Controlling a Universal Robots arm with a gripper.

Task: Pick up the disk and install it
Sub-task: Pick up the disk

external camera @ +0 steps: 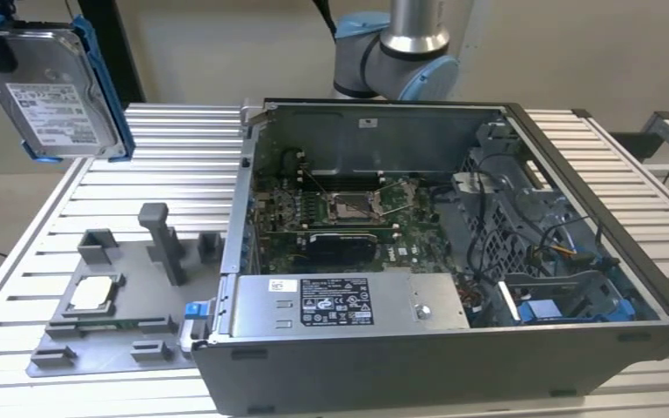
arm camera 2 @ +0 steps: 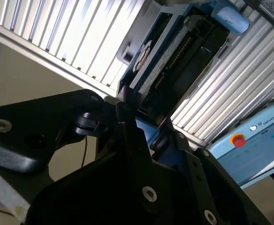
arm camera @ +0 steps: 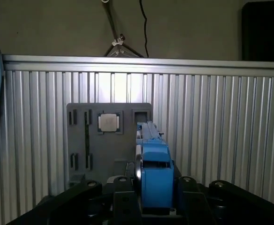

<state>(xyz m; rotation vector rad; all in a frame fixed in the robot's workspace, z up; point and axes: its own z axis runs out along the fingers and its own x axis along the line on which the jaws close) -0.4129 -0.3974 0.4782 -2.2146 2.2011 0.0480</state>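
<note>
Your gripper (arm camera: 154, 187) is clamped on the blue frame of the disk (external camera: 58, 91). The disk hangs upright, lifted clear of the table (external camera: 172, 139) at the exterior view's left, well apart from the open computer case (external camera: 428, 370). The hold is on plastic at one end, so I judge the disk could pivot or slip, then snag the case wall or the loose cables (external camera: 550, 244) inside.

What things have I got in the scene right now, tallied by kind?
disk: 1, held in the air by the pincer
open computer case: 1
grey fixture tray: 1
square silver chip: 1, on the tray
Total: 4
</note>
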